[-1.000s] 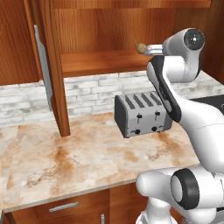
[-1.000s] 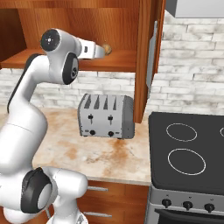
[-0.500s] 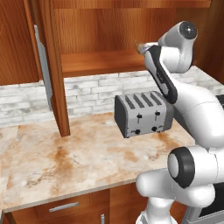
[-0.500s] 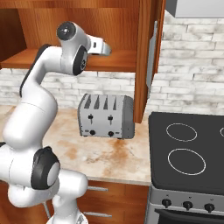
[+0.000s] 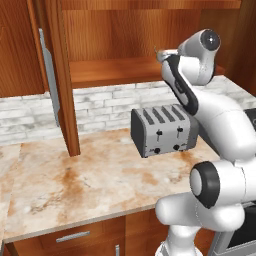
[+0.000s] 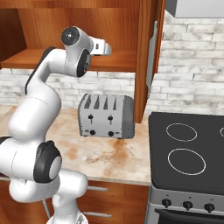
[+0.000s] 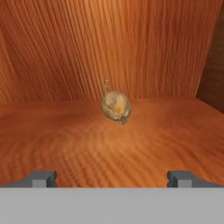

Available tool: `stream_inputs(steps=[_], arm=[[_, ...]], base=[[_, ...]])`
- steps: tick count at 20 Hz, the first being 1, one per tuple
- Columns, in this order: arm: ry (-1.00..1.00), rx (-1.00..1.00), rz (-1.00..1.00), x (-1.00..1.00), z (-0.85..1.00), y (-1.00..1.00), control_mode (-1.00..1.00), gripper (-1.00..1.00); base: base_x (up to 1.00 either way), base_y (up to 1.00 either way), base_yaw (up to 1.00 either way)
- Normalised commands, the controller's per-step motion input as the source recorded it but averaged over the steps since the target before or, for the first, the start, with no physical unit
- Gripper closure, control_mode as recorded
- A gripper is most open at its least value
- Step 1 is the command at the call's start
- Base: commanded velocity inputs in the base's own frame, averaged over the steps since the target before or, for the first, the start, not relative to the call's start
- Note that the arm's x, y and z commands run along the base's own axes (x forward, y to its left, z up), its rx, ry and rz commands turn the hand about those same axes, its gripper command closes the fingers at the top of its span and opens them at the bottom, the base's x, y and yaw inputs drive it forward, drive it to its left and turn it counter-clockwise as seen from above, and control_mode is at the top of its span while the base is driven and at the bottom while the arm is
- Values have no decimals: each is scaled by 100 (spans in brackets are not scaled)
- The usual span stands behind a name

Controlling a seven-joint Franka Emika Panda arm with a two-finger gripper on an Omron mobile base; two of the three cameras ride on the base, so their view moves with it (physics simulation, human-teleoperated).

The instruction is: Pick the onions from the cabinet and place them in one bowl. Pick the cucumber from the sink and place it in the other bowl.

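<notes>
A yellow-brown onion (image 7: 116, 106) with a short stem tip lies on the plank shelf of the reddish-brown cabinet (image 7: 131, 148), near its back wall. My gripper (image 7: 111, 179) is open, its two fingertips (image 7: 43, 178) far apart, and the onion sits ahead of them, centred and apart from both. In the base views my hand reaches in over the cabinet shelf (image 5: 110, 72) (image 6: 124, 61). The sink, the cucumber and the bowls are out of view.
A silver toaster (image 5: 162, 130) (image 6: 105, 116) stands on the marble counter (image 5: 75, 185) below the shelf. The cabinet door (image 5: 50, 75) (image 6: 151, 57) hangs open. A black stove top (image 6: 188, 148) lies to the right. The cabinet's side wall (image 7: 212, 65) closes the shelf's right end.
My arm has swung the hand further over the shelf toward the onion, which now sits behind the hand in both base views. The jaws stayed wide.
</notes>
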Motion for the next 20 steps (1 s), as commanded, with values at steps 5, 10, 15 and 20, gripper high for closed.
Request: stream_inputs(steps=[5, 10, 15, 20], arm=[[17, -2, 0, 31, 3, 0, -100, -100], [7, -1, 0, 33, 1, 0, -100, -100], [-9, 0, 0, 14, -19, 0, -100, -100], [4, 0, 0, 34, 0, 0, -100, -100]], base=[[0, 0, 0], [0, 0, 0], [0, 0, 0], [0, 0, 0]])
